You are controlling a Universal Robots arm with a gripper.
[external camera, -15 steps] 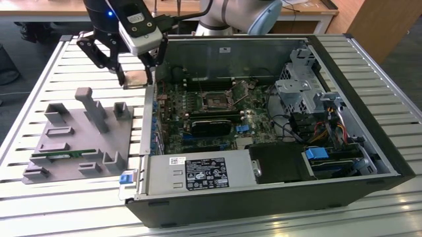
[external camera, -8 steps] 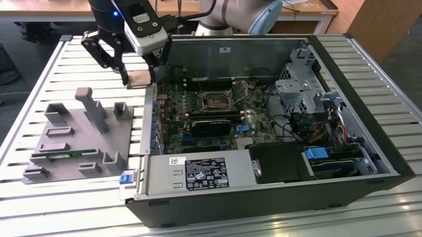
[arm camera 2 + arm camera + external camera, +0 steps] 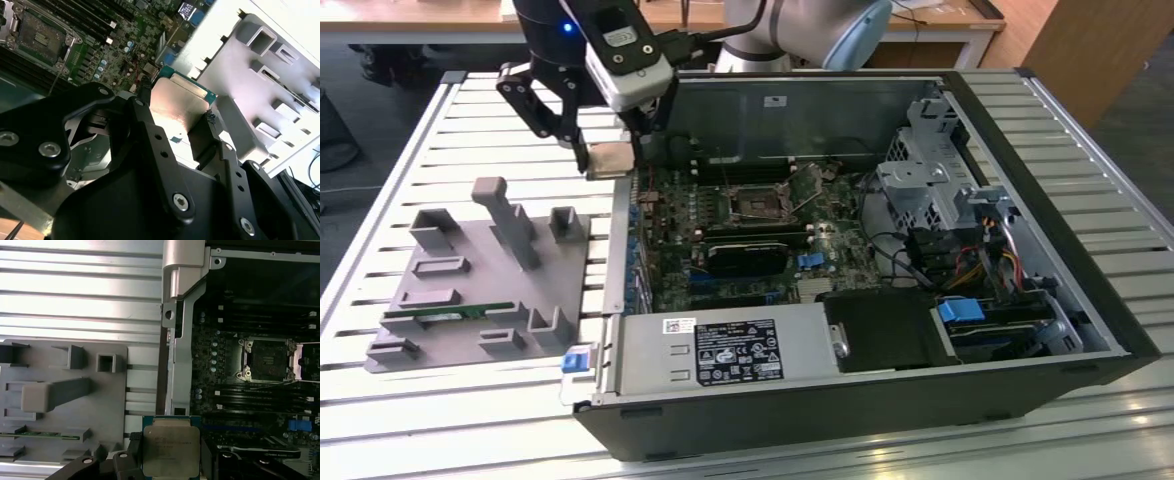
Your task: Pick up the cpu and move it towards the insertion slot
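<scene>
Tool: nearest the lens in both wrist views, our tool [image 3: 182, 135] has its dark fingers [image 3: 150, 145] closed onto the cpu, one on each side edge; in the exterior view we see it hanging from the arm above the case wall.
Cpu: we have the cpu [image 3: 171, 450] clamped in the tool, metal lid facing the first wrist view and its green edge showing; it is lifted clear of everything below, sitting over the seam between the grey holder and the case.
Grey holder: just beyond, on the slatted tabletop [image 3: 440, 120], the grey fixture tray [image 3: 480, 290] carries upright pegs and pockets; a green memory stick [image 3: 447, 313] lies in it, untouched.
Computer case: the open case [image 3: 854, 400] lies beside the tray, motherboard exposed.
Insertion slot: farther in, the insertion slot [image 3: 266, 360] shows a silvery frame and dark centre, apparently open and vacant; it stands well apart from the held chip.
Progress: we judge the pick-up done, since the chip is off its support and gripped. The carry has only reached the case edge; most of the way across the board to the socket is left.
</scene>
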